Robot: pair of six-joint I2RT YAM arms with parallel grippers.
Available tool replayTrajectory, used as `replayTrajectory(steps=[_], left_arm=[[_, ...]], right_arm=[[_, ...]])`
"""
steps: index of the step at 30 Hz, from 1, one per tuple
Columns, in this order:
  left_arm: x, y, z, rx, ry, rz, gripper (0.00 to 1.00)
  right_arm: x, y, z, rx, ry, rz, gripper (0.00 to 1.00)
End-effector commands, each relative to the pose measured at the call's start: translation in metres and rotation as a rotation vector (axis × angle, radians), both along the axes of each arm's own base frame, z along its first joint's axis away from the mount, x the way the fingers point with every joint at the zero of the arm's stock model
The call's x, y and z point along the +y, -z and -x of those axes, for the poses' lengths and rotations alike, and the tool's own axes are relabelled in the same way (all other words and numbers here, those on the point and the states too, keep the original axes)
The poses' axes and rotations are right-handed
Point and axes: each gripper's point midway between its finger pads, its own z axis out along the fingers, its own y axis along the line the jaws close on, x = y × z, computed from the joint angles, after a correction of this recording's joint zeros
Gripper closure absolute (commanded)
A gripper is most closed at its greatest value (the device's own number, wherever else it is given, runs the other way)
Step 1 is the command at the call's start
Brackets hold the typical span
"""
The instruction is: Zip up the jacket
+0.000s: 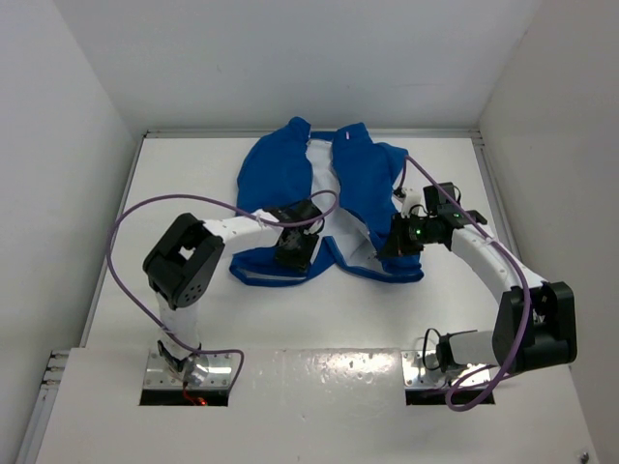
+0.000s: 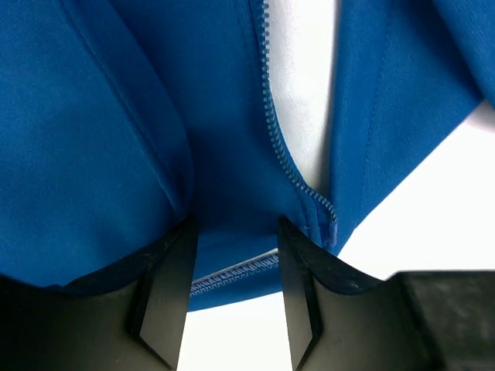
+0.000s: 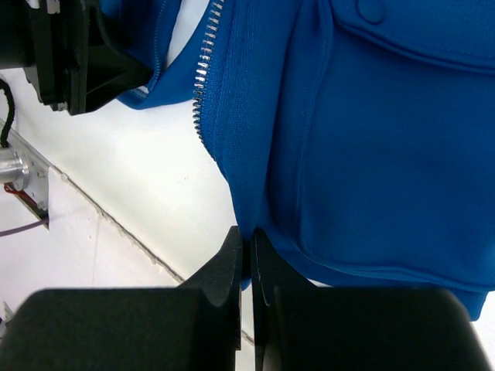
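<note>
**Operator:** Where was the jacket?

**Observer:** Your jacket (image 1: 276,179) lay flat on the table (image 1: 193,164). Its front was open, the collar toward the far wall and the hem toward the arm bases. The two blue panels were spread apart, with white lining (image 1: 321,179) showing between them.

**Operator:** And my left gripper?

**Observer:** Your left gripper (image 1: 295,249) sat at the hem of the left panel, close to the front opening. In its wrist view the fingers (image 2: 170,286) stood apart and unclosed. The hem and its stitched edge lay across the gap between them. The left teeth (image 2: 274,131) ran down just beside the right-hand finger and ended near its tip.

**Operator:** Was the right one holding anything?

**Observer:** Yes. Your right gripper (image 1: 395,242) was at the hem of the right panel, near that panel's lower corner. Its jaws were pressed together on a fold of the jacket's bottom edge, which ran down into the pinch. To the left of that fold, the right teeth (image 3: 203,77) lined the panel's free edge over bare table. A pocket flap (image 3: 418,39) with a snap (image 3: 370,9) lay farther up the panel. You could see the left gripper's dark body in that view's upper left corner, across the opening.
</note>
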Motion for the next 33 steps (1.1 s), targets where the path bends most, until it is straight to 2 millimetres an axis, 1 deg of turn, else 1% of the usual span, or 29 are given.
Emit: replayTrajectory(steps=[1,2,3,4,5,6,8,10,11,12,13,14,16,17,18,19,21,22,23,24,25,26,28,29,30,31,32,33], left_arm=[[-0.006,-0.003,-0.009,-0.008,-0.029,0.005,0.49],[-0.006,-0.001,-0.012,0.000,-0.035,0.009,0.49],[-0.010,-0.004,-0.014,-0.002,-0.031,0.025,0.50],[-0.006,0.005,-0.015,0.016,-0.041,0.009,0.50],[-0.006,0.008,-0.013,0.029,-0.037,0.010,0.52],[-0.008,0.005,-0.015,0.023,-0.037,0.016,0.52],[-0.008,0.014,-0.012,0.047,-0.035,0.007,0.55],[-0.008,0.014,-0.012,0.047,-0.035,0.007,0.64],[-0.005,0.018,-0.014,0.055,-0.044,0.000,0.67],[-0.006,0.018,-0.012,0.064,-0.040,0.010,0.71],[-0.004,0.018,-0.014,0.064,-0.049,0.010,0.80],[-0.004,0.021,-0.012,0.076,-0.035,0.011,0.85],[0.000,0.020,-0.013,0.081,-0.035,0.016,0.92],[0.004,0.022,-0.012,0.095,-0.044,0.019,0.92],[-0.001,0.015,-0.015,0.074,-0.031,0.045,0.92],[0.003,0.009,-0.017,0.075,-0.045,0.084,0.93],[0.005,-0.001,-0.019,0.063,-0.044,0.129,0.93],[0.005,-0.003,-0.013,0.082,-0.028,0.164,0.91],[0.008,-0.018,-0.022,0.044,-0.042,0.214,0.91],[0.009,-0.025,-0.023,0.034,-0.045,0.245,0.91],[0.012,-0.026,-0.020,0.043,-0.048,0.271,0.91],[0.018,-0.039,-0.029,-0.003,-0.058,0.306,0.91],[0.022,-0.048,-0.031,-0.019,-0.055,0.352,0.91],[0.030,-0.050,-0.035,-0.034,-0.068,0.362,0.91],[0.033,-0.059,-0.038,-0.054,-0.062,0.380,0.91],[0.034,-0.061,-0.036,-0.041,-0.061,0.407,0.91],[0.042,-0.066,-0.044,-0.064,-0.071,0.419,0.91],[0.045,-0.067,-0.046,-0.062,-0.081,0.428,0.91]], right_arm=[[0.002,-0.012,-0.007,-0.051,-0.003,-0.022,1.00],[0.003,-0.012,-0.007,-0.050,-0.005,-0.022,1.00],[0.002,-0.012,-0.007,-0.052,-0.004,-0.021,1.00],[0.002,-0.012,-0.007,-0.048,-0.003,-0.021,1.00],[0.002,-0.012,-0.007,-0.048,-0.003,-0.020,1.00],[0.002,-0.012,-0.007,-0.048,-0.002,-0.020,1.00],[0.002,-0.012,-0.008,-0.049,-0.004,-0.018,1.00],[0.002,-0.011,-0.008,-0.047,-0.007,-0.019,1.00],[0.002,-0.012,-0.009,-0.048,-0.003,-0.017,1.00],[0.002,-0.012,-0.008,-0.046,-0.005,-0.018,1.00],[0.002,-0.012,-0.009,-0.054,-0.007,-0.019,1.00],[0.002,-0.013,-0.009,-0.054,-0.007,-0.019,1.00],[0.002,-0.012,-0.008,-0.048,-0.005,-0.018,1.00],[0.001,-0.010,-0.007,-0.043,-0.004,-0.016,1.00],[0.002,-0.011,-0.007,-0.043,-0.006,-0.019,1.00],[-0.003,-0.010,-0.009,-0.042,0.010,-0.017,1.00],[0.001,-0.010,-0.007,-0.042,-0.007,-0.016,1.00],[0.001,-0.010,-0.007,-0.044,-0.008,-0.015,1.00],[0.002,-0.009,-0.006,-0.040,-0.012,-0.017,1.00],[0.001,-0.009,-0.007,-0.038,-0.010,-0.015,1.00],[0.002,-0.009,-0.007,-0.042,-0.016,-0.016,1.00],[0.002,-0.009,-0.007,-0.038,-0.012,-0.016,1.00],[0.001,-0.009,-0.008,-0.038,-0.017,-0.013,1.00],[0.001,-0.008,-0.007,-0.039,-0.020,-0.012,1.00],[0.000,-0.008,-0.006,-0.033,-0.017,-0.011,1.00],[-0.001,-0.008,-0.006,-0.034,-0.014,-0.010,1.00],[-0.003,-0.007,-0.005,-0.021,-0.007,-0.009,1.00],[-0.007,-0.006,-0.005,-0.017,0.006,-0.005,1.00]])
